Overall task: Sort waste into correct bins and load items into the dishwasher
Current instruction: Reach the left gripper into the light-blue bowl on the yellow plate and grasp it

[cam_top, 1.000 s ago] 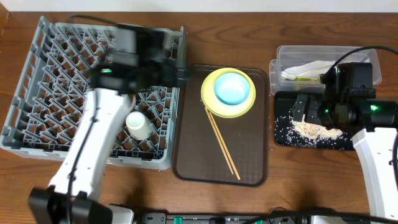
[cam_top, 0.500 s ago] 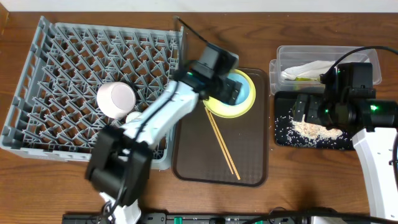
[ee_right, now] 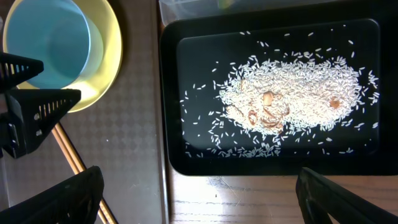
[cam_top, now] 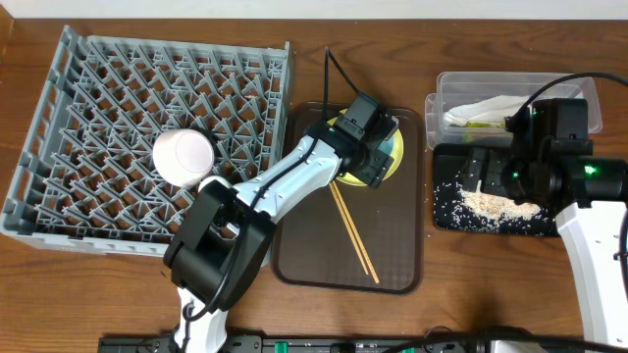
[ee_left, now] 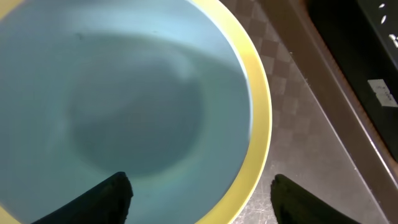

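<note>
A light blue bowl [ee_left: 124, 93] sits on the round yellow plate [cam_top: 396, 159] at the far end of the brown tray [cam_top: 392, 265]. My left gripper [cam_top: 373, 157] hangs low over it, open. One finger [ee_left: 106, 199] is inside the bowl and the other [ee_left: 305, 199] is outside the plate's rim. Two chopsticks [cam_top: 351, 230] lie on the tray. In the grey dish rack [cam_top: 88, 98] a white bowl [cam_top: 183, 157] lies on its side. My right gripper [cam_top: 481, 175] hovers open above the black tray [ee_right: 180, 155], which holds loose rice [ee_right: 292, 93].
The clear box [cam_top: 515, 88] behind the black tray holds a crumpled white napkin [cam_top: 486, 110] and something green. The left arm reaches from the table's front edge across the rack's corner. Bare wood lies between the brown tray and the black tray.
The left arm has swung from the rack across to the plate, leaving the white bowl in the rack. Its jaws have narrowed a little. The right arm has not moved.
</note>
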### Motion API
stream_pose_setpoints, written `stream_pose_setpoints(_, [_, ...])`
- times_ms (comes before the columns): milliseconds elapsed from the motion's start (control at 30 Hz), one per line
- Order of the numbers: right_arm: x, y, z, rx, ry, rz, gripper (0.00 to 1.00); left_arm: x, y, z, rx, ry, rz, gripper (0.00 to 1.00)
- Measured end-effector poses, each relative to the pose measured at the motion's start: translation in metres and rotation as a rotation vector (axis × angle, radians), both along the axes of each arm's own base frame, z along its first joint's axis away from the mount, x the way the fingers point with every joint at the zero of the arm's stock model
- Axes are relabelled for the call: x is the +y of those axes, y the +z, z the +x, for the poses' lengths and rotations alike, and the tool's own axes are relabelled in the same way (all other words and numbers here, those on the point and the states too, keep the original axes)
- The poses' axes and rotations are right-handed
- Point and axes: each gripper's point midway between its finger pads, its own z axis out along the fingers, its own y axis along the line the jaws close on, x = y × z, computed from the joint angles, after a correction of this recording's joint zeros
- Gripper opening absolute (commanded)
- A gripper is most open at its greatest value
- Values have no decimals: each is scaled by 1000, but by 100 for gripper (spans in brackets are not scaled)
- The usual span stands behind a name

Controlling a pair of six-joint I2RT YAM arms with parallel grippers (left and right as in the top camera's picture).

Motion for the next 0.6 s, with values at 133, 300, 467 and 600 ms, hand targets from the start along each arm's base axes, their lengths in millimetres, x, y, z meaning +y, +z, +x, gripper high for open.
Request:
stream_pose_setpoints(133, [0,0,0,0,0,0,96,1,0,0,-1,0,6,60])
stream_pose_setpoints(300, [0,0,0,0,0,0,96,1,-1,-1,0,-2,7,61])
stream_pose_setpoints(467, [0,0,0,0,0,0,96,2,-4,-4,7,-6,13,61])
stream_pose_setpoints(600, [0,0,0,1,0,0,96,0,-6,-7,11,-12,16,61])
